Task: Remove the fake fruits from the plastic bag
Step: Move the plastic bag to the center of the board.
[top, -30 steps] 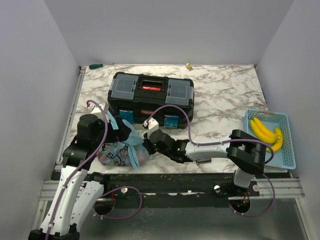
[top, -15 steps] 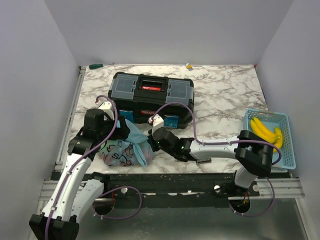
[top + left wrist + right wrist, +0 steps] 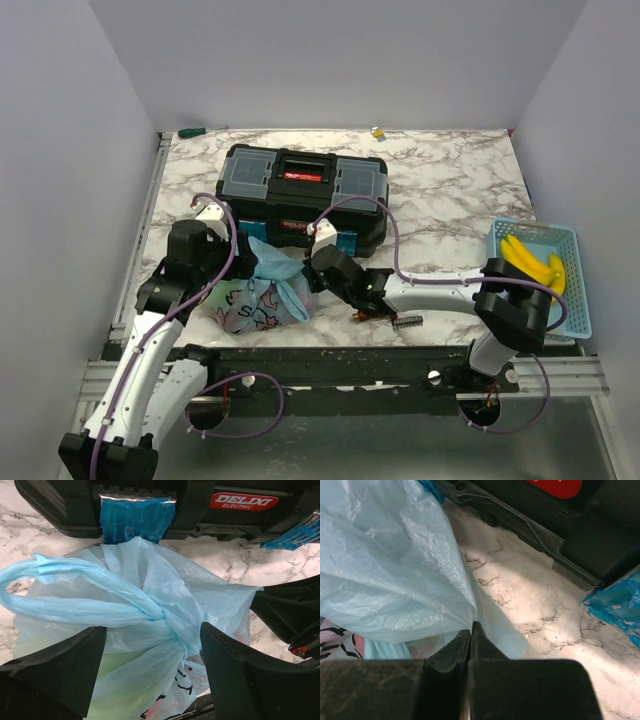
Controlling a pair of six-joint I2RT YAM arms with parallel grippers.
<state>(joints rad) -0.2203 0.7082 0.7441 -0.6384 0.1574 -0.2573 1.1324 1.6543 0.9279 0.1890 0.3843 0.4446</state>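
Note:
The light-blue plastic bag (image 3: 262,296) lies knotted on the marble table in front of the black toolbox. In the left wrist view the bag (image 3: 150,590) shows its tied handles and a green tint through the film; the fruits inside are not clearly visible. My left gripper (image 3: 243,270) is open, its jaws standing either side of the knot (image 3: 152,630). My right gripper (image 3: 312,274) is shut on a fold of the bag's right edge (image 3: 471,625), the bag (image 3: 385,565) filling the left of that view.
The black toolbox (image 3: 303,195) stands just behind the bag, close to both grippers. A light-blue mesh basket (image 3: 578,300) with bananas (image 3: 533,262) sits at the right edge. A small spring-like part (image 3: 406,321) lies near the front edge.
The right gripper has drawn the bag's edge right and toward the toolbox. The left gripper has hardly shifted, while the bag now sits a little further right.

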